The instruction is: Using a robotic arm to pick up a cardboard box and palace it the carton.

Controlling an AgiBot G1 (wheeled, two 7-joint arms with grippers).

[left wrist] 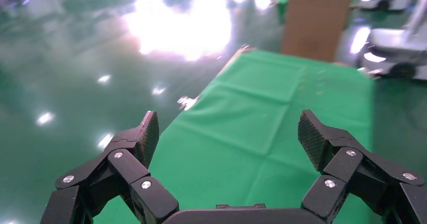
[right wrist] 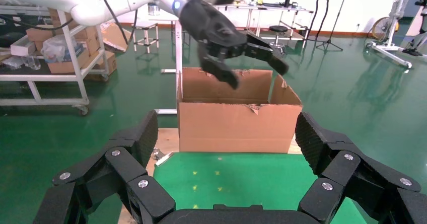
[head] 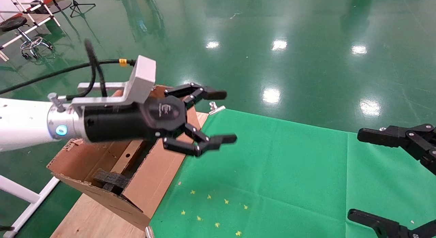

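Brown corrugated carton (head: 102, 169) with ragged flaps sits at my left, off the edge of the green cloth (head: 272, 169). My white tubular left arm's black two-finger gripper (head: 218, 117) hangs above the carton's near wall, jaws spread wide and holding nothing. I cannot find the small taped cardboard box in any view — it may lie inside the carton, hidden by the arm and flaps. If it isn't, I risk closing on air, and a careless descent could snag the torn flap or the black foam piece (head: 110, 180). The right gripper (head: 391, 176) waits low at my right, also wide open.
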